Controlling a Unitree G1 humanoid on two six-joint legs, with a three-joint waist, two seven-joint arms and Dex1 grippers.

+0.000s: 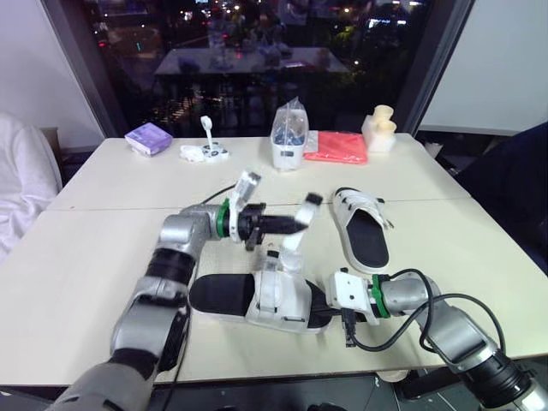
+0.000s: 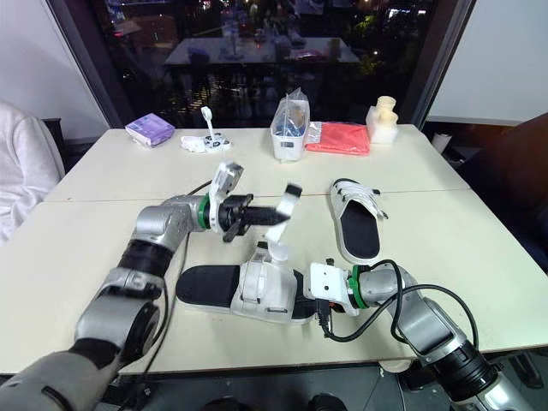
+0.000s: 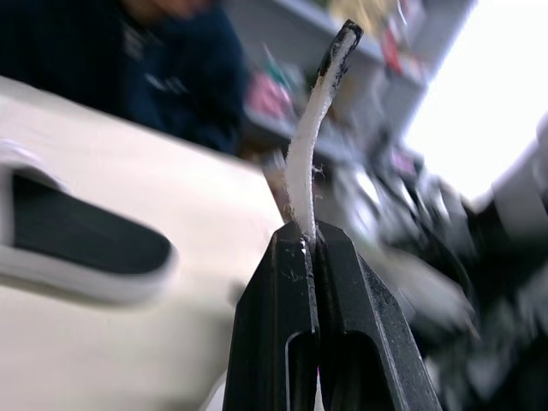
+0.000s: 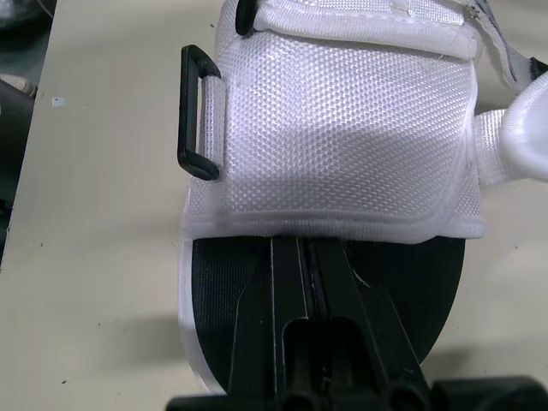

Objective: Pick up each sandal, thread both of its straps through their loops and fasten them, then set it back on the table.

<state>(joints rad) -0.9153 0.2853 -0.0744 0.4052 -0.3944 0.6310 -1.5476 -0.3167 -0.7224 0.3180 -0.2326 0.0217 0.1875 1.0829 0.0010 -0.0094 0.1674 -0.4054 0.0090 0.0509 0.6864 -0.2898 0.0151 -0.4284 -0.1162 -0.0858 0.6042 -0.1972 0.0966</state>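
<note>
**Sandal job: early days, first strap is up but not through anything**

The big pale table (image 1: pixel 86 257) carries the lot. The near sandal (image 1: pixel 224 294) lies flat close to the robot's edge, with its black footbed up and the white upper across the middle. The far sandal (image 1: pixel 366 235) sits apart, further back and to the right. I can't tell if its straps are fastened, so my guess is most of the job is left.

Over on the far side there's a white tub (image 1: pixel 286 152) with a clear bag (image 1: pixel 289 120) stuffed in it. There's something bluish inside, no idea what.

The left claw (image 1: pixel 289 225) is clamped tight on a strap (image 1: pixel 306 212) of the near sandal and holds it up in the air, free end pointing upward. The right claw (image 4: pixel 306 248) has its fingers pressed together, lying on the black footbed at the sandal's end. It looks to me like it's pinning the sandal down.

The little black loop (image 4: pixel 195 111) at the side of the upper has nothing through it, so that one's not threaded yet.
</note>
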